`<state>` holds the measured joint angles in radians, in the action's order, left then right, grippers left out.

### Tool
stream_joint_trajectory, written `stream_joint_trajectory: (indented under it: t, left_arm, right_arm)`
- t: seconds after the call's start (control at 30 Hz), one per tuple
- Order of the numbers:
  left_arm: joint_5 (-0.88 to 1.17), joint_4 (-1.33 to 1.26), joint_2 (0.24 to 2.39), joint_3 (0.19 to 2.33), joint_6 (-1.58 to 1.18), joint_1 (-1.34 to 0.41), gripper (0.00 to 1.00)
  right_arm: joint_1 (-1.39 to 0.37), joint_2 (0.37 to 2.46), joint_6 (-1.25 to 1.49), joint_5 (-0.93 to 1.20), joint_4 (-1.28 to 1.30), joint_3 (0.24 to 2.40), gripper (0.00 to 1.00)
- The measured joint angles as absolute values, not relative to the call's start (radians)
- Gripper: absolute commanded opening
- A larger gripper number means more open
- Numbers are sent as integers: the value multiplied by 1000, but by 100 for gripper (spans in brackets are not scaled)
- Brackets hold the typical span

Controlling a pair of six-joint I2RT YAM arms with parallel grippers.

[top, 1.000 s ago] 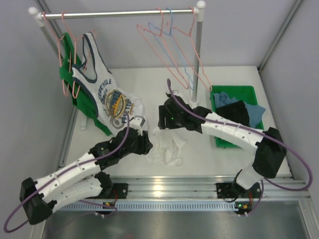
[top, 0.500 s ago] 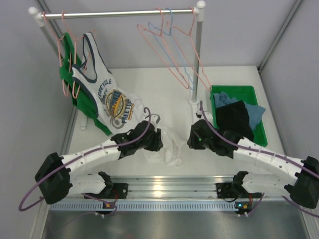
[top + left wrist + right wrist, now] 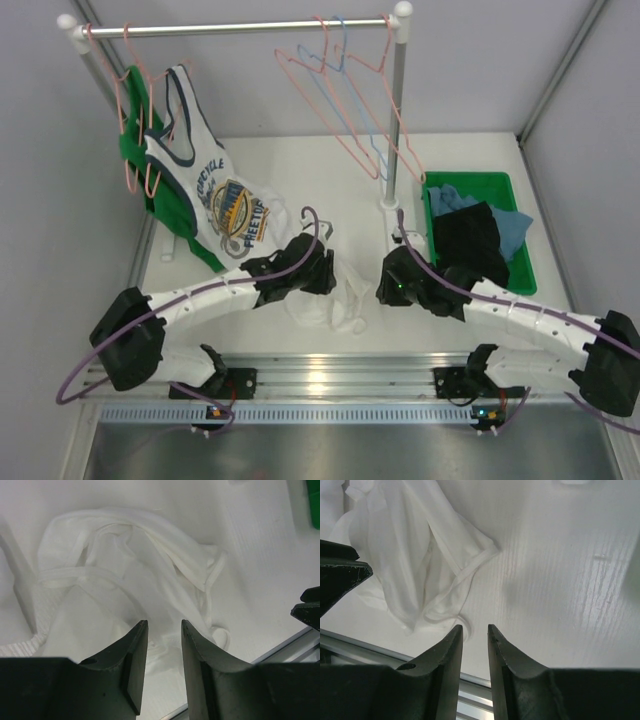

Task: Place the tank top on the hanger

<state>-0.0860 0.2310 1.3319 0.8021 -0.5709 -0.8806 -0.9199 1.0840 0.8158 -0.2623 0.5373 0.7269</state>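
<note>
Tank top (image 3: pixel 338 298) lies crumpled on the table (image 3: pixel 300 170), directly under and just ahead of my left gripper (image 3: pixel 322 272). It sits ahead and to the left of my right gripper (image 3: pixel 392 280).

Over the last second, 2 things changed. My right arm was reaching across above the cloth and has pulled back to its right-hand side. My left arm has pushed forward until its fingers hang over the heap. I read that as the left taking over the pick while the right stands clear. Nothing is lifted yet.

In the left wrist view the fingers (image 3: pixel 135 650) show a narrow gap with only fabric beneath it. In the right wrist view the fingers (image 3: pixel 451 655) are also slightly parted and hold nothing.

The heap's long axis runs roughly along my left gripper's reach. A folded edge and 1 strap loop (image 3: pixel 220 636) lie to the right of my left fingertips, and a band crosses to their left. I cannot tell which end is the neck.

The hanger (image 3: pixel 330 118) hangs on the rail (image 3: pixel 230 27), well beyond both grippers.
</note>
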Motion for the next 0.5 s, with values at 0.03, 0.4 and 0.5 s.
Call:
stream_joint_trajectory:
  t: [0.03,0.4,0.5]
  left_arm:
    - [-90,231,1340,802,-569,-881,38]
    - [-124,235,1385,810,-555,-881,36]
    - [-126,235,1391,810,-554,-881,33]
  right_arm:
    - [-920,1090,815,-260,534,727,27]
    - [-920,1147,812,-234,504,727,25]
    - [-920,1155,812,-228,501,727,25]
